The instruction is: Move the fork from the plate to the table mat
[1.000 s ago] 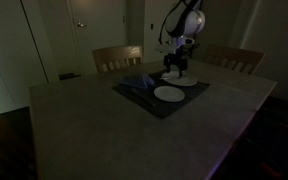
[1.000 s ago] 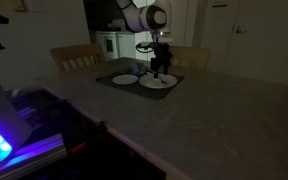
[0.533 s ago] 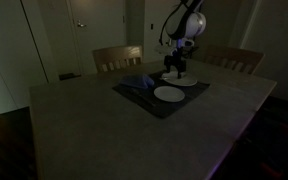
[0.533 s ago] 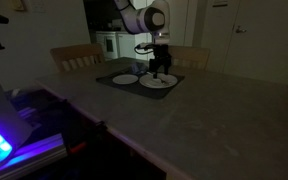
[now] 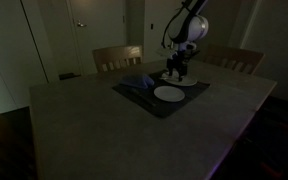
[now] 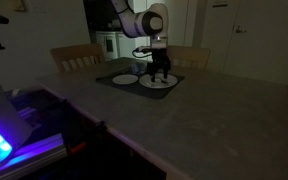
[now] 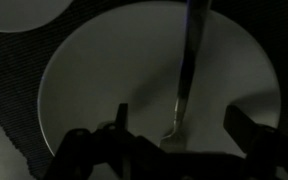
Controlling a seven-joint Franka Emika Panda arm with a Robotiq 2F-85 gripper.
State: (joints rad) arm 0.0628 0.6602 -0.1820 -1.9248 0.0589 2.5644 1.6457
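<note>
Silver metal fork (image 7: 187, 60) on round white plate (image 7: 84, 80): straddled with black gripper (image 7: 176, 138) spread open, empty; needed square lowering before closing.

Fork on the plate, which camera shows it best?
The wrist view: the fork lies plainly on the white plate, tines toward the open gripper. In both exterior views the scene is dim and distant, and the fork cannot be made out under the gripper.
</note>
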